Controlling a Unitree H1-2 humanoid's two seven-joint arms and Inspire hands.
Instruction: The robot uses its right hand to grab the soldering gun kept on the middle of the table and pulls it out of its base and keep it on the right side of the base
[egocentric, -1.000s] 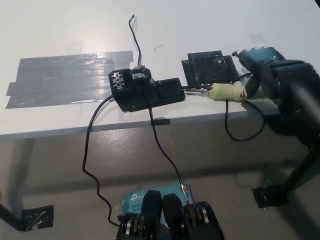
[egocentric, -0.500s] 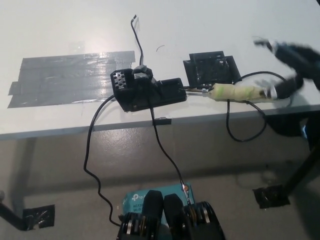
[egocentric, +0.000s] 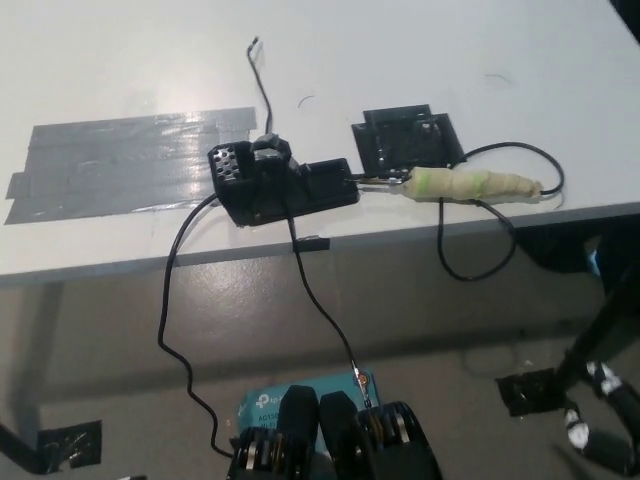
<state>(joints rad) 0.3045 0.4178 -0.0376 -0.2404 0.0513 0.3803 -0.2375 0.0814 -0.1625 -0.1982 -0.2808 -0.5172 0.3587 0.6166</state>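
The soldering gun (egocentric: 470, 185), its handle wrapped in pale yellow-green tape, lies flat on the white table (egocentric: 400, 60). Its metal tip points left at the right end of the black base (egocentric: 285, 183). Nothing holds it. Its black cable (egocentric: 470, 268) loops down over the table's front edge. My black right hand (egocentric: 603, 425) is a blurred shape at the picture's bottom right, well below the table and away from the gun. My left hand is out of view.
A flat patch of black tape lies just behind the gun's tip. A wide patch of grey tape (egocentric: 120, 165) covers the table's left part. Base cables (egocentric: 170, 300) hang to a teal box (egocentric: 300, 400) on the floor.
My right hand let go of the soldering gun, pulled away to the right and dropped below the table. The gun stays lying right of the base. The camera shifted slightly.
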